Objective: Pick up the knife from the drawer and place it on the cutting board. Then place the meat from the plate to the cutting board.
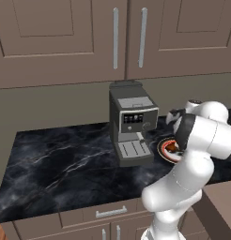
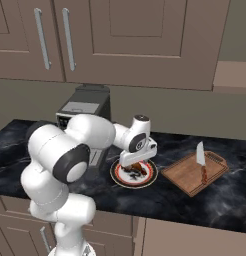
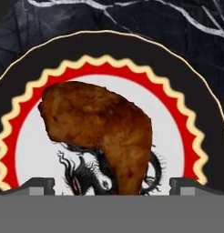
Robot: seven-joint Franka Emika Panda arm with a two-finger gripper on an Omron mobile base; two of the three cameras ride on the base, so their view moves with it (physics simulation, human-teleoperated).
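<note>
While the black marble counter (image 2: 195, 200) runs under taupe upper cabinets (image 2: 140, 40), a grey coffee machine (image 1: 131, 124) stands at centre-back, w/ the white arm (image 2: 60, 165) bent over the worktop beside it. Right of the machine, the cutting board (image 2: 187, 175) lies flat, handle tab toward the wall; the knife (image 2: 201, 159) rests on it, pale blade pointing back, reddish handle toward the front edge. Betw. machine and board sits the plate (image 2: 147, 176), red and dark rim, white centre w/ a dark dragon motif. The meat (image 3: 102, 129) lies on the plate's centre. The gripper (image 3: 111, 184) hangs just above it, fingers (image 3: 41, 184) spread wide, one either side of the chunk, nothing gripped.
</note>
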